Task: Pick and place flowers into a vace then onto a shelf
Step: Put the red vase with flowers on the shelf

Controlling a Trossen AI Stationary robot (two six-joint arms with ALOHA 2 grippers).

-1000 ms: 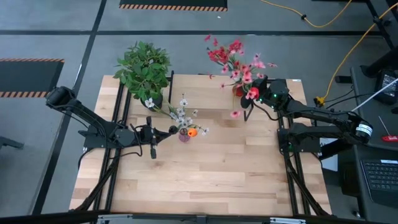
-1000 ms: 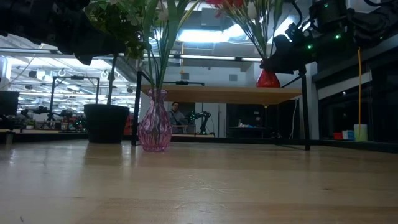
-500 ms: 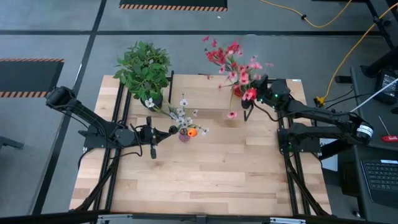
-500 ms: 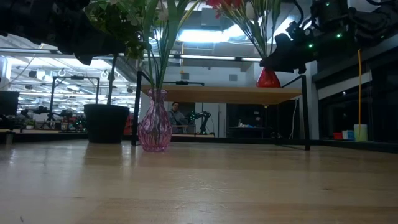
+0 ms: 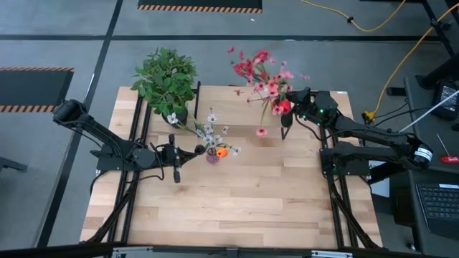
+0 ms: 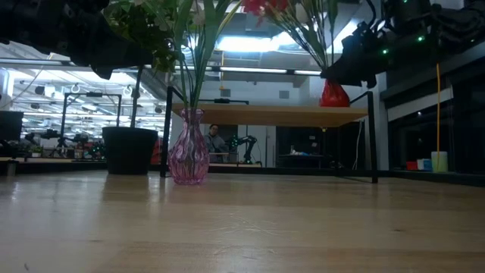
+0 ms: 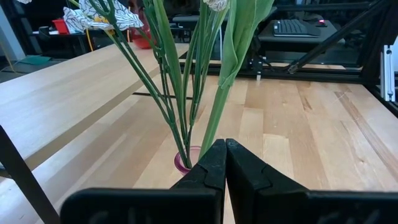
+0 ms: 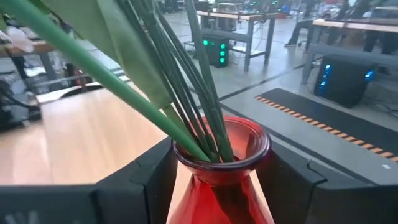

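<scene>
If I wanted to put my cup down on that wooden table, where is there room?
The whole near half of the light-wood tabletop is bare, in front of the pink glass vase and between both arms. The far edge is crowded: bushy potted plant, low wooden shelf, and red vase of flowers in the right gripper.

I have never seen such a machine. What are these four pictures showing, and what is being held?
Two robot arms work at a table. One camera looks down from above, one looks level across the tabletop, and one sits on each wrist. On the table stand a leafy plant, a pink vase with white flowers, and a low shelf. The left gripper is shut and empty, near the pink vase. The right gripper sits around the neck of a red vase with pink flowers at the shelf; whether it grips, I cannot tell.
</scene>
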